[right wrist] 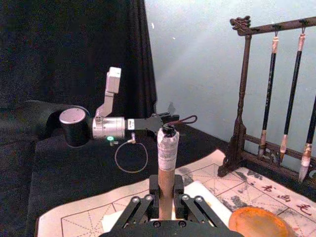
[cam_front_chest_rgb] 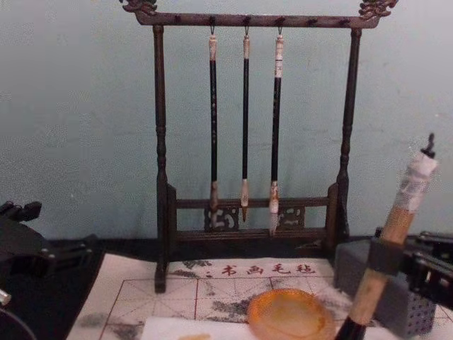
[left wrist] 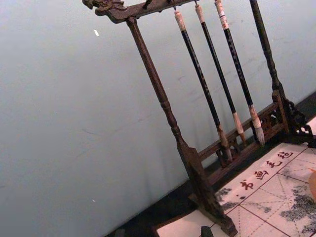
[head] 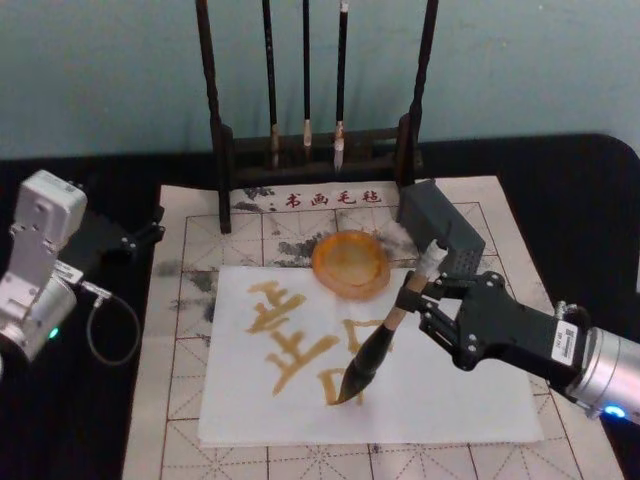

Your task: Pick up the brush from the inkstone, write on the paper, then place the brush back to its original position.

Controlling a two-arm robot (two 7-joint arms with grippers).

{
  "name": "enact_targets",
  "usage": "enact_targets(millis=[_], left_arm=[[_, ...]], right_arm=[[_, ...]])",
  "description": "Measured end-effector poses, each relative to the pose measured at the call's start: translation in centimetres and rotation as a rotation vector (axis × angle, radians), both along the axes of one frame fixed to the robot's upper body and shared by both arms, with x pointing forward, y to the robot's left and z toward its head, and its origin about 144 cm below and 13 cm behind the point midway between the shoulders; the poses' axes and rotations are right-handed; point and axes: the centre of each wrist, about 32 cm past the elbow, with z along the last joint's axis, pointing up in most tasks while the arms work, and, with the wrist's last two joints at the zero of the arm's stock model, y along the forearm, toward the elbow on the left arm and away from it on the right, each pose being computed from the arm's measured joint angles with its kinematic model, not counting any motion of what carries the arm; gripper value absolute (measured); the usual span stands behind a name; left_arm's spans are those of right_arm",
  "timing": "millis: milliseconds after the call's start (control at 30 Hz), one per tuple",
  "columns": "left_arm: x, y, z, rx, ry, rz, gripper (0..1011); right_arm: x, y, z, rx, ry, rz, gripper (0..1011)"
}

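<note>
My right gripper (head: 418,303) is shut on the brush (head: 385,335), gripping its tan handle below the whitish taped end. The brush leans, and its dark tip touches the white paper (head: 460,395) beside golden-brown strokes written there. The round orange inkstone (head: 350,263) lies just beyond the paper's far edge, a little left of the gripper. In the right wrist view the handle (right wrist: 167,163) stands between the fingers (right wrist: 143,210), with the inkstone (right wrist: 256,223) to one side. The chest view shows the brush (cam_front_chest_rgb: 395,230) at the right and the inkstone (cam_front_chest_rgb: 290,315) low in the middle. My left gripper (head: 148,230) is parked far left.
A dark wooden brush stand (head: 225,165) with three thin hanging brushes (head: 306,80) stands at the back. A grey block with small holes (head: 440,225) sits right of the inkstone, close behind the gripper. A gridded felt mat (head: 180,380) lies under the paper, on black cloth.
</note>
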Motion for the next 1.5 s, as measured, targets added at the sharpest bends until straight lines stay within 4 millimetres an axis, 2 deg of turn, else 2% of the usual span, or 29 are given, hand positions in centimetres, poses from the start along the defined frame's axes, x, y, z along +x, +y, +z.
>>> enact_targets(millis=[1500], left_arm=[[0.0,0.0,0.0,0.0,0.0,0.0,1001]], right_arm=[[-1.1,-1.8,0.9,0.005,-0.038,-0.034,184]])
